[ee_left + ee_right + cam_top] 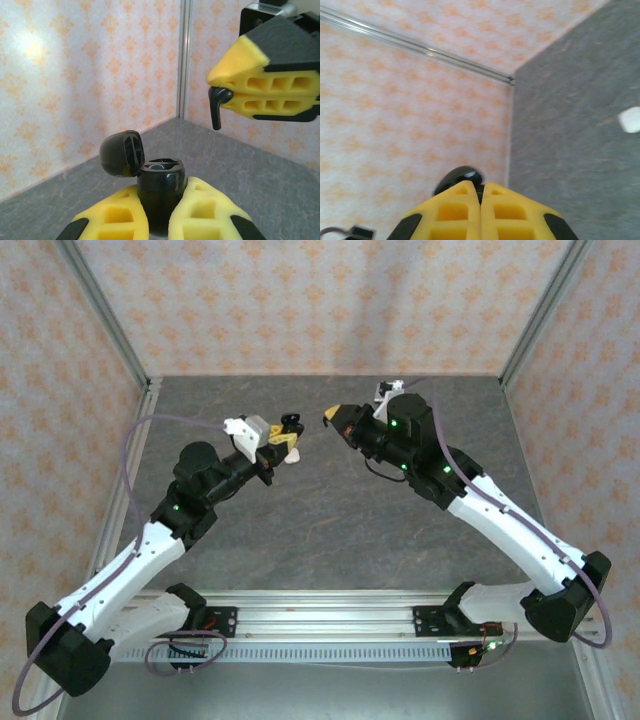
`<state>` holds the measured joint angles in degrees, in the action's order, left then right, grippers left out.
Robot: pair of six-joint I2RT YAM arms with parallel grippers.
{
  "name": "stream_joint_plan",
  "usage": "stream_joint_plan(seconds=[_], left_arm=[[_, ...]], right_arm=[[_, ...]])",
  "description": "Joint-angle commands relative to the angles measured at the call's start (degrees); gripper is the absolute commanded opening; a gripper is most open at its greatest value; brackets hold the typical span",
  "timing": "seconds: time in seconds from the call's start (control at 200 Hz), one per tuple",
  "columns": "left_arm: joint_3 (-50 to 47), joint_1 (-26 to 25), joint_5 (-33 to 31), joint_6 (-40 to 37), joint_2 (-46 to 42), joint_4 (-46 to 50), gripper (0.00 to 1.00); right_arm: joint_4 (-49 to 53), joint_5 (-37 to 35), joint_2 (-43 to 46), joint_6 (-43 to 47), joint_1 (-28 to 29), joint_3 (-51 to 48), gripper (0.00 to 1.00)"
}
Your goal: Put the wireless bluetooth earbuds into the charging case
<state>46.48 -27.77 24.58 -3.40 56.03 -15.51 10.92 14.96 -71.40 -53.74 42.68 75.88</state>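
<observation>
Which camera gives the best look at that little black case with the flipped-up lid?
The left wrist view: the charging case stands close up, lid open, clamped in the left pincer. In the top external view the case is just a small dark blob at that pincer's tip, too small for detail.

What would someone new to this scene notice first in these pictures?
Low in the left wrist view, a small glossy black charging case stands with its lid flipped open, clamped between the yellow fingers of the left end effector. To its upper right, the right end effector pinches a tiny black stemmed earbud, which is apart from the case.
</observation>
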Motion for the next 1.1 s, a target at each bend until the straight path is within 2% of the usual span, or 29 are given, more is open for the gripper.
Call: stream_joint_plan(seconds=[0.0, 0.215, 0.56, 1.096], left_arm=[[2.6, -0.1, -1.4, 1.5, 1.0, -5.9, 0.0], [1.6, -0.2, -5.4, 2.2, 0.9, -8.8, 0.0], [0.8, -0.1, -6.5, 3.2, 0.3, -10.1, 0.0], [0.4, -0.1, -6.8, 2.7, -0.6, -9.8, 0.0]], right_arm=[[-8.4, -0.9, -1.5, -3.6, 2.2, 1.7, 0.06], [-13.7, -1.3, -4.1, -5.0, 4.6, 3.4, 0.06], [-20.5, -3.4, -5.8, -8.1, 5.3, 1.6, 0.06], [-22.0, -3.7, -7.9, -12.4, 5.4, 1.4, 0.06]])
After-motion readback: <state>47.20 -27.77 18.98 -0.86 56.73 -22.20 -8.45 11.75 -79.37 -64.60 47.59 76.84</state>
